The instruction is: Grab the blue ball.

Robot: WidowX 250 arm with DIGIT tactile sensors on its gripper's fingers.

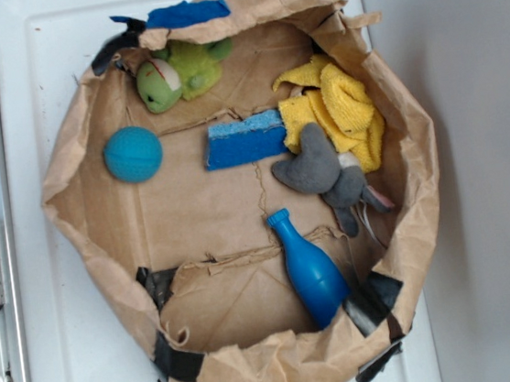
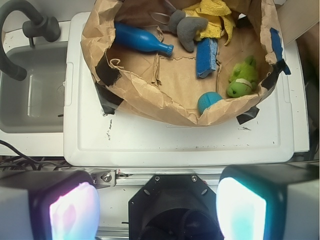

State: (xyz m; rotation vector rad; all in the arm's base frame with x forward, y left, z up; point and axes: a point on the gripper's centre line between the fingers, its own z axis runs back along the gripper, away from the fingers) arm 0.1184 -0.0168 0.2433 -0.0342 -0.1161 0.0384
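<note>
1. The ball [image 1: 133, 154] sits on the paper floor of the bag [image 1: 89, 108], at the left side in the exterior view, just below the green plush [image 1: 177, 73] and well apart from the sponge [image 1: 245, 140] to its right.
2. Nothing touches or covers it, so you likely have a clear drop from above.
3. The bag's walls are rolled down and taped, probably to keep the toys corralled while leaving the top open.
4. The wrist view shows most of the ball [image 2: 210, 102]; only its lower edge is hidden behind the near wall of the bag.
5. Only the wrist view shows your gripper [image 2: 157, 207]: two fingers spread wide at the bottom edge, nothing between them, well short of the bag.
6. The exterior view shows no arm, but gives the full layout, including the bottle [image 1: 308, 270], yellow cloth [image 1: 338, 108] and grey plush [image 1: 332, 178] to the right.
</note>
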